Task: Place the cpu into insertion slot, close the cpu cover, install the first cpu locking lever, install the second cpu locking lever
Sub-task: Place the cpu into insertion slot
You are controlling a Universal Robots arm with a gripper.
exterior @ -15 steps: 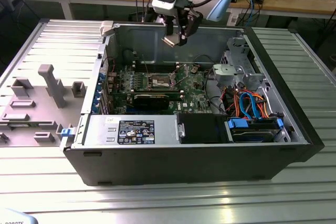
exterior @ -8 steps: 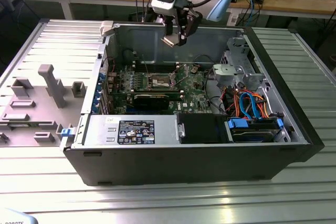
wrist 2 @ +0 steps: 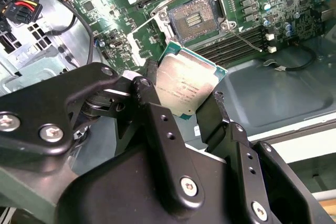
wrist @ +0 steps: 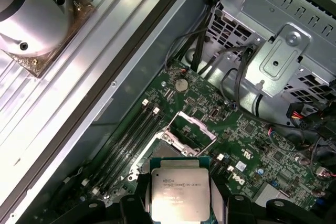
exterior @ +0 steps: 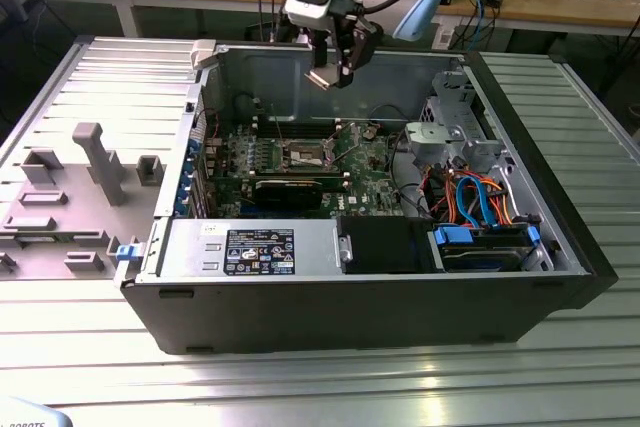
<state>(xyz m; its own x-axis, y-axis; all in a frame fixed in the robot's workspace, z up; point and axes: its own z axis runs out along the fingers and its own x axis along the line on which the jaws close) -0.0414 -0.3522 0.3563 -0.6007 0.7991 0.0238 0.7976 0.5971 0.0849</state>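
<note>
- One gripper (exterior: 335, 65): two black fingers (wrist 2: 155, 114) pinch the one cpu (wrist 2: 186, 85) by opposite edges.
- The cpu is a flat square with a dull silver top and thin green rim. It is held in the air above the open computer case (exterior: 350, 312), clear of the board.
- One insertion slot (wrist 2: 194, 19) lies below, dark and uncovered, with its one cpu cover (wrist: 197, 124) tipped up.
- Around the slot are long memory slots (wrist: 126, 140) just beside it, one black expansion card (exterior: 290, 190) and a silver drive cage (exterior: 455, 132).
</note>
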